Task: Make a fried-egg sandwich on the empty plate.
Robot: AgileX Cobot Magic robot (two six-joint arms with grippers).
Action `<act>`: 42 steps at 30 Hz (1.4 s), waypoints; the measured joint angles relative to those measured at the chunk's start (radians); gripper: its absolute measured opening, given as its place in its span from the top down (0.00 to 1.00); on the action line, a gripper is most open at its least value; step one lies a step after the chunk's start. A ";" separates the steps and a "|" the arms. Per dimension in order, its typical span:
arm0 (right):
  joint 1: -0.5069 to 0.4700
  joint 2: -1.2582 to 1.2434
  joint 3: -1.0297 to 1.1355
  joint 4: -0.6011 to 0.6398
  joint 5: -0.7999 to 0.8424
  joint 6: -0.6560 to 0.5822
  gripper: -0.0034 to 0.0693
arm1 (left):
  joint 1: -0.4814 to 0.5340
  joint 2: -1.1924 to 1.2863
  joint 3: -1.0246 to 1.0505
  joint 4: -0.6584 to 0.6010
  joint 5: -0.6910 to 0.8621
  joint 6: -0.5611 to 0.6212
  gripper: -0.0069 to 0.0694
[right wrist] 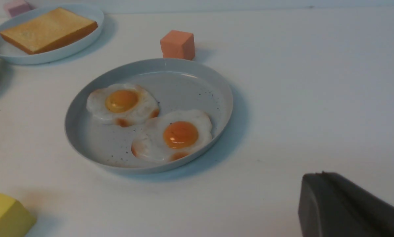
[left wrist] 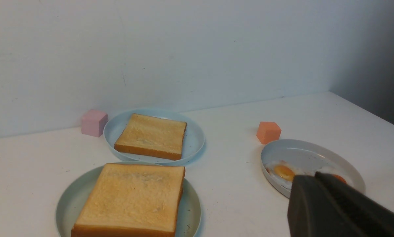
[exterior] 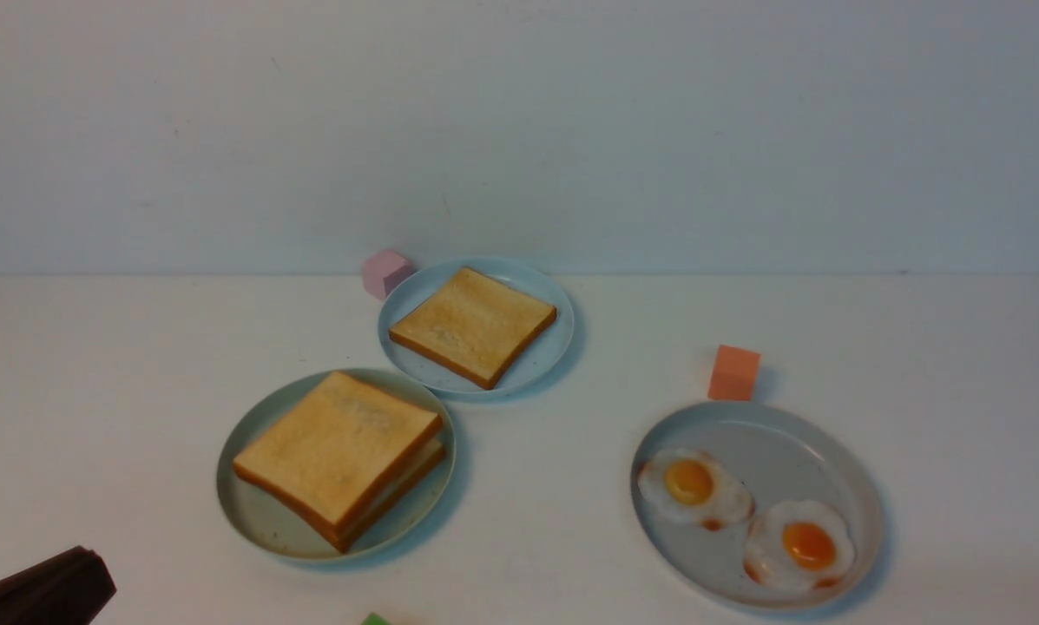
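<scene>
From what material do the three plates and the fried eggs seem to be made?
The mint-green plate, the bluish plate and the grey plate look like matte speckled plastic or glazed ceramic; the pictures leave that open. The fried eggs look like moulded plastic or rubber replicas: glossy yolks, smooth uniform whites, painted-looking brown edges.

A staged test bench rather than a real kitchen: a bare white table (exterior: 918, 347) against a blank pale wall (exterior: 519, 130), with glossy replica fried eggs (right wrist: 150, 125) and small pastel foam cubes (exterior: 733, 373) scattered among plates.
</scene>
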 joint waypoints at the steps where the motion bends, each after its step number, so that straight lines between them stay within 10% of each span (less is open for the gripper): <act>1: 0.000 0.000 0.000 0.000 0.000 0.001 0.97 | 0.000 0.000 0.000 0.000 0.000 0.000 0.89; 28: 0.000 0.000 0.000 0.000 0.001 0.004 0.95 | 0.011 0.000 0.015 0.029 -0.043 0.001 0.86; 42: 0.000 0.000 0.000 0.000 0.001 0.004 0.94 | 0.516 -0.168 0.218 0.042 0.069 -0.213 0.93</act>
